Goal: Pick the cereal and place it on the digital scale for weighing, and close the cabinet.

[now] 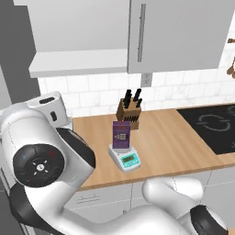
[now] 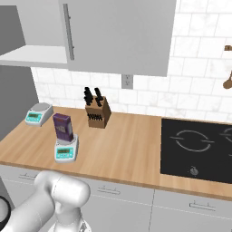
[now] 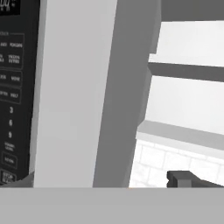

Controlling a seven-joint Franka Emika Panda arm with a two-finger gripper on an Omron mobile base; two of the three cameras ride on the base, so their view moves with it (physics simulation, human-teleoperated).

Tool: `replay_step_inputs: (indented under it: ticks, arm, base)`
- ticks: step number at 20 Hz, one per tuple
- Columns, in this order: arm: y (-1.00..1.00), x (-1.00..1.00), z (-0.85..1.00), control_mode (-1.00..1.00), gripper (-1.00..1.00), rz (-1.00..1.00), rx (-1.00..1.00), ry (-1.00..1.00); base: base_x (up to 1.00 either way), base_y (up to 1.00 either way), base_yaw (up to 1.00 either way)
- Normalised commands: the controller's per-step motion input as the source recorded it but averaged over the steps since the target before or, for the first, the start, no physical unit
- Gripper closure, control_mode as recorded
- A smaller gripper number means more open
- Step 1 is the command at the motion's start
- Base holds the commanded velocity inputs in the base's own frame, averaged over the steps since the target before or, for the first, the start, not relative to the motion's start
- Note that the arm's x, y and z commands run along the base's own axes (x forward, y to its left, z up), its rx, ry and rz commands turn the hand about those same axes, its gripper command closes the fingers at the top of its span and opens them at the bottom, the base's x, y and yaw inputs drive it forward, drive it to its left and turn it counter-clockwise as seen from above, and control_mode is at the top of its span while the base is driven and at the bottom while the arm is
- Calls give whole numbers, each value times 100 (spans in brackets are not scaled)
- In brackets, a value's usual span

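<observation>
cereal [image 1: 121, 136] on digital scale [image 1: 125, 159] | right base: second scale [image 2: 39, 113]

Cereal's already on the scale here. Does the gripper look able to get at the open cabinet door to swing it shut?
Probably yes. In the hand view the open gripper sits right beside the open door of the cabinet, with nothing between them. The cereal stands on the digital scale, well below.

Counter layout: cereal on scale

The cereal [image 1: 121, 136] stands upright on the digital scale [image 1: 125, 158], in front of the knife block [image 1: 129, 111]. A second scale [image 2: 39, 113] sits to the left; the cooktop [image 2: 198, 147] lies right; the cabinet [image 1: 137, 32] hangs above.
</observation>
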Motion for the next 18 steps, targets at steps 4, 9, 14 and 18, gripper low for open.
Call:
replay_step_inputs:
  ticks: [4,9,14,18]
  arm:
    - [-22,23,0,-100,-100,-14,0,0]
    - [-50,28,0,-100,-100,-22,0,4]
    - [-22,62,0,-100,-100,-12,0,7]
    - [-4,73,0,-100,-100,0,0,3]
  base:
    - [0,0,0]
    - [0,0,0]
    - [0,0,0]
    - [0,0,0]
